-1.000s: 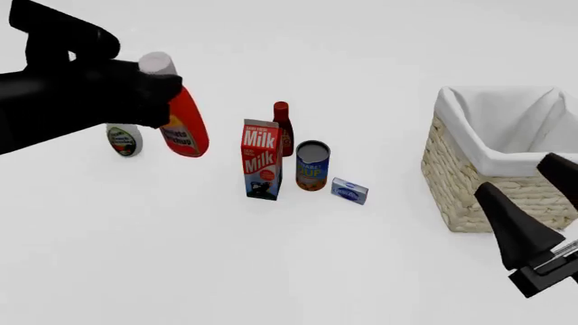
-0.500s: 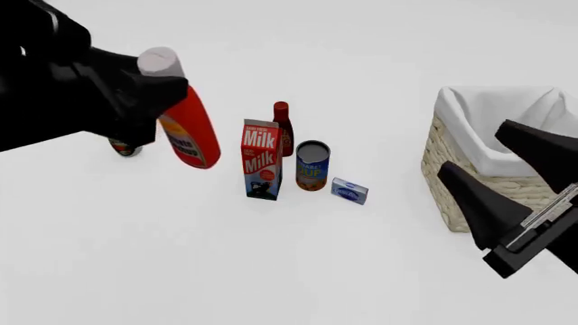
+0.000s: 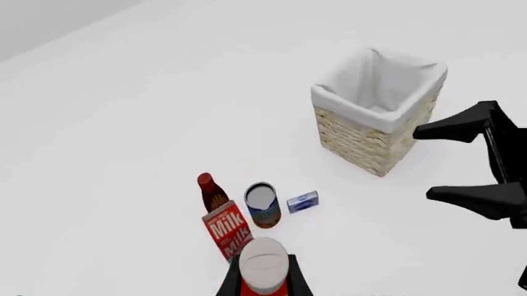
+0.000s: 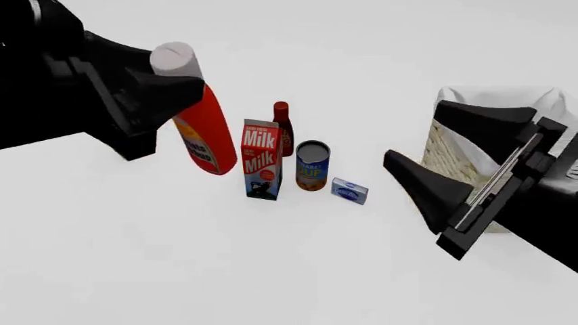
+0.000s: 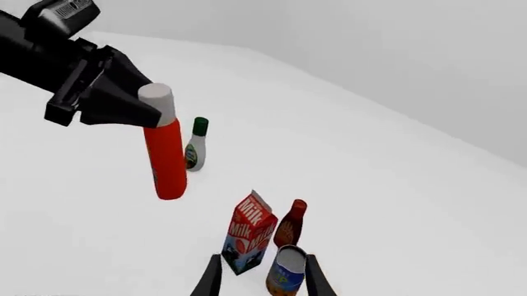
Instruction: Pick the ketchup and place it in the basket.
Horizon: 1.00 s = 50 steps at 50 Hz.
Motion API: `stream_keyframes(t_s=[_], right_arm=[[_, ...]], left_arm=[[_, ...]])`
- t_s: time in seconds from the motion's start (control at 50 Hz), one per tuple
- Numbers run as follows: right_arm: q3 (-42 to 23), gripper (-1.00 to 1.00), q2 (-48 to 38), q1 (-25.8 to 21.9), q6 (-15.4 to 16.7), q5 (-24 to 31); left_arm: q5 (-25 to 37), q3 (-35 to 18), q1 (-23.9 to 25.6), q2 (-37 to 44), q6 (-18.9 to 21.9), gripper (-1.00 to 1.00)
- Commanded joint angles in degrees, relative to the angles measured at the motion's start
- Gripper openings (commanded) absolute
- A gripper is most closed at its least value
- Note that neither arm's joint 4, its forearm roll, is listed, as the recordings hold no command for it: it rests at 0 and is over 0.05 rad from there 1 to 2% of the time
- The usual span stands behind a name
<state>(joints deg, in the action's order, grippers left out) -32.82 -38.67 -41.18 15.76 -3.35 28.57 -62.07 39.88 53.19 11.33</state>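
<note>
Left gripper [image 4: 167,91]: fingers pinch the ketchup [image 4: 206,132] just below its white cap. The bottle hangs tilted, clear of the surface [image 4: 181,257], up and left of the milk carton [image 4: 261,160]. White bottle with green cap [image 5: 195,145] stands beyond the ketchup, farther left of the carton. Slim dark red bottle [image 4: 283,128] stands just behind the carton. Can [image 4: 312,165] stands just right of the carton; small blue box [image 4: 350,191] lies to the right of it. Basket [image 3: 377,111] sits well right of the carton, upright. Right gripper [image 4: 451,159] hovers between box and basket, fingers spread, holding nothing.
</note>
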Motion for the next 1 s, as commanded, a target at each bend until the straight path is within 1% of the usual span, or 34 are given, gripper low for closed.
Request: stream_keyframes(t_s=[0.02,0.1,0.18,0.44,0.54,0.56,0.6,0.68,0.7,0.84,1.0], right_arm=[[-3.79,1.0,-4.35,-3.94,0.85,1.13],[-4.53,1.0,-6.12,-6.58,0.76,1.13],[-5.06,1.0,-6.84,-7.57,0.39,0.99],[-8.92,1.0,-10.89,-13.62,0.2,2.04],[-9.44,1.0,-12.26,-14.81,0.22,1.61],[-9.54,1.0,-12.64,-15.09,0.39,1.5],[-9.55,1.0,-13.4,-15.5,1.71,1.21],[-10.19,1.0,-14.09,-15.73,1.74,1.15],[-10.4,1.0,-14.4,-15.83,2.25,1.01],[-11.93,1.0,-16.43,-17.35,2.11,0.91],[-12.86,1.0,-18.53,-17.35,2.69,0.11]], left_arm=[[0.63,-1.06,2.55,-0.13,1.15,-1.0],[0.92,-1.23,3.33,-0.18,1.41,-1.0],[1.16,-1.54,3.45,-0.21,1.46,-1.0],[0.86,-0.97,4.68,-0.38,1.34,-1.0],[0.84,-0.87,5.07,-0.39,1.38,-1.0],[0.85,-0.87,5.12,-0.41,1.38,-1.0],[0.91,-0.86,5.19,-0.44,1.34,-1.0],[1.04,-0.75,5.54,-0.65,1.37,-1.0],[0.99,-0.72,5.41,-0.64,1.41,-1.0],[0.92,-0.65,5.7,-0.66,1.27,-1.0],[1.42,-0.88,6.44,-0.98,1.03,-1.0]])
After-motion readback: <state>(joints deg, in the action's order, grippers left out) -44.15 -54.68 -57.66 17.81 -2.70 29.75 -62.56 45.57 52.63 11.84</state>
